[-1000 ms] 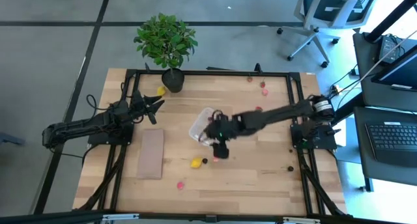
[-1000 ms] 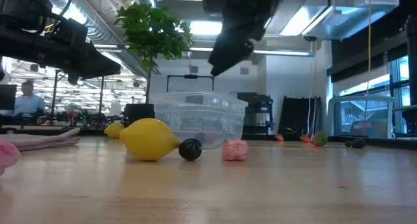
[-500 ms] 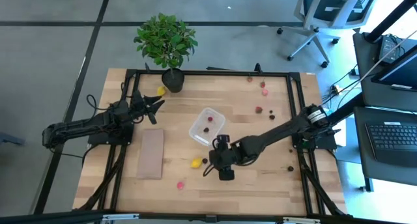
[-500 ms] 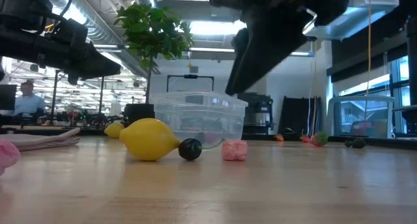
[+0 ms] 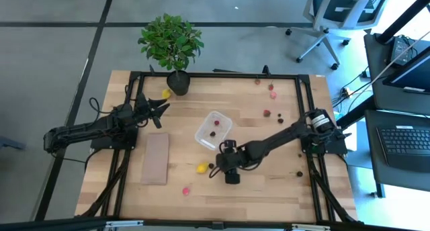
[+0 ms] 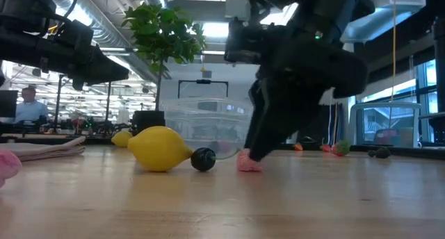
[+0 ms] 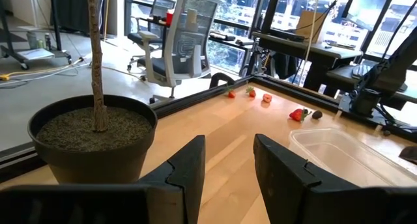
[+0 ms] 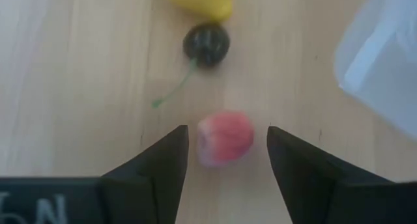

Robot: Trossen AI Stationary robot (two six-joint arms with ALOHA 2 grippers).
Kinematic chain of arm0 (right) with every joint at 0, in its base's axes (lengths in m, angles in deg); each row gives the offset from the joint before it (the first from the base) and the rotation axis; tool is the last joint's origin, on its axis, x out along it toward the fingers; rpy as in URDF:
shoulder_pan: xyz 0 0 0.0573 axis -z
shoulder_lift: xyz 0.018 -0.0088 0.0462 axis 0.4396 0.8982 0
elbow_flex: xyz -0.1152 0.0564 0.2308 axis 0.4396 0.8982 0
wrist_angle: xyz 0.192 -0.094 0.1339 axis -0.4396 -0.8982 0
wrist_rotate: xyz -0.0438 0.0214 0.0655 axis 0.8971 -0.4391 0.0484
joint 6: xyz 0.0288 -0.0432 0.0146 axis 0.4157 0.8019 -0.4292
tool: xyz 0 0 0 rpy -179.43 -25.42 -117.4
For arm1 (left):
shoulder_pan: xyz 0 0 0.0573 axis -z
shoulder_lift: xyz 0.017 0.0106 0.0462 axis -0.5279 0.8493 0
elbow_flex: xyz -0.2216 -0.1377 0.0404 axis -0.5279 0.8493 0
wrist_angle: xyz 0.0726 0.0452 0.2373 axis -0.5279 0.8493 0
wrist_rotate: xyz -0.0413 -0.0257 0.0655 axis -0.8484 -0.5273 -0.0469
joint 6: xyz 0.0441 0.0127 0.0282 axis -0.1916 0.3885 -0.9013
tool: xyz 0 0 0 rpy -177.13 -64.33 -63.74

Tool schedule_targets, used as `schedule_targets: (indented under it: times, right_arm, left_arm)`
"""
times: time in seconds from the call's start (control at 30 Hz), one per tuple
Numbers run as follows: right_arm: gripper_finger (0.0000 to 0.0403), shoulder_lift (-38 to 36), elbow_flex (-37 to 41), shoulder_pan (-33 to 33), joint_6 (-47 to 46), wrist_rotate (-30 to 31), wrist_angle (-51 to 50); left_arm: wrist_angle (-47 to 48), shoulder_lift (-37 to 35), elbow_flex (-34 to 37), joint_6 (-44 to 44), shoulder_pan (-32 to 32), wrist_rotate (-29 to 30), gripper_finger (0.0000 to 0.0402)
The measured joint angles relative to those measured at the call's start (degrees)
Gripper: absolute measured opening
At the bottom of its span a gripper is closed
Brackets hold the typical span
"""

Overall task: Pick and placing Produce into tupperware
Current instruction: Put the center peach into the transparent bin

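Observation:
The clear tupperware (image 5: 213, 129) stands mid-table with two small dark-red pieces inside. A pink piece of produce (image 8: 225, 138) lies on the wood between the open fingers of my right gripper (image 8: 227, 152), which has come down over it (image 6: 249, 160) without touching it. Beside it lie a dark cherry with a green stem (image 8: 206, 44) and a yellow lemon (image 6: 159, 149). My left gripper (image 7: 228, 162) is open and empty, near the plant pot (image 7: 91, 136) at the far left.
A tan folded cloth lies left of the tub. More produce is scattered about: a yellow piece (image 5: 166, 93) by the pot, a pink one (image 5: 186, 190) near the front edge, red and dark ones (image 5: 271, 91) at the far right.
My right gripper has moved from above the tub toward the table's near edge and come down low to the table, its open fingers now on either side of the pink piece. The produce and the tub have stayed where they were.

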Motion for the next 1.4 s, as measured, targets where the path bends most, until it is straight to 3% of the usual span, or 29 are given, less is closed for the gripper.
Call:
schedule_targets:
  times: [0.4,0.73,0.93,1.1,1.27,1.4]
  right_arm:
    - [0.0183,0.07,4.36,1.21,-0.11,-2.68,5.83]
    - [0.0110,0.00,3.90,1.18,0.16,-2.84,5.81]
    - [0.0088,-1.69,-0.43,1.21,2.41,-5.61,0.76]
    - [0.0089,-6.23,-7.39,2.09,6.84,-4.24,-5.19]
    - [0.0089,-8.80,-12.14,6.73,9.27,1.38,-5.66]
    - [0.0088,-8.38,-13.12,12.31,7.49,0.19,-3.48]
  left_arm:
    - [0.00,0.00,0.00,0.00,-0.02,0.00,0.0124]
    - [0.02,0.00,0.02,0.02,-0.02,0.00,0.0124]
    - [0.01,0.00,0.01,0.10,-0.01,0.01,0.0124]
    - [0.01,0.02,0.01,0.20,-0.01,0.00,0.0124]
    - [0.00,0.01,0.00,0.20,0.00,0.02,0.0124]
    - [0.02,0.02,0.01,0.20,0.00,0.00,0.0124]
